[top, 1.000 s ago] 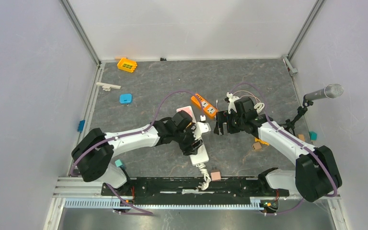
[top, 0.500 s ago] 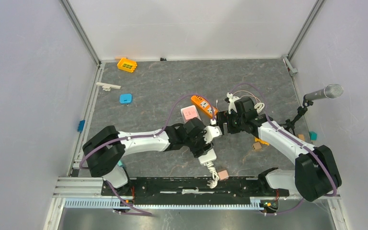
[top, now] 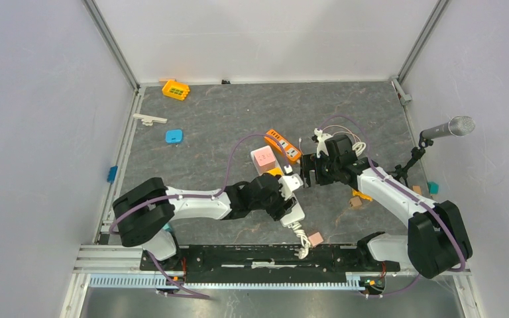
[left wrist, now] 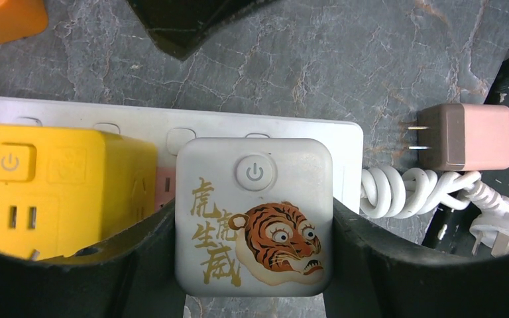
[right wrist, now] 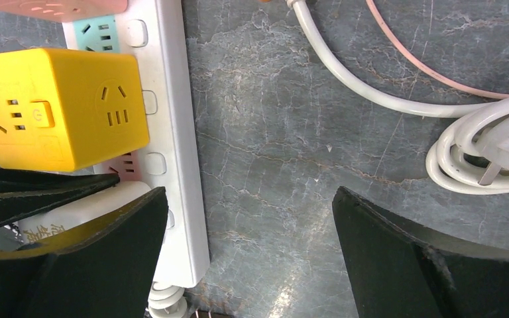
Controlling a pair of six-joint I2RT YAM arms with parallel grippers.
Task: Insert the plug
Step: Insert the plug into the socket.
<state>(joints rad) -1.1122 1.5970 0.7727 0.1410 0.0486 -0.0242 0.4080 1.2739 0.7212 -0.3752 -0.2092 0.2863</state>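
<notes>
**White tiger-print cube plug clamped over the power strip**

White plastic fills the space between the left gripper's two black fingers. They are closed on the sides of the cube plug, whose top shows a power button, gold characters and an orange tiger face. The cube sits on the long white power strip, which runs crosswise just beyond the fingertips. I cannot tell whether its pins are seated in a socket.

Just beside the left finger a yellow socket cube stands on the same strip. A sliver of pink socket face shows between the two cubes. Out past the right finger, off the end of the strip, a pinkish-brown adapter lies on the grey marbled tabletop with its two prongs pointing back toward the strip. A coiled white cord is bunched between the adapter and that finger.

The right gripper hangs with its fingers spread wide, holding nothing, with only bare tabletop between them. Its left finger hangs beside the strip. Another looped white cable with a bare plug lies beyond its right finger, and a thin pink wire curves farther out.
</notes>
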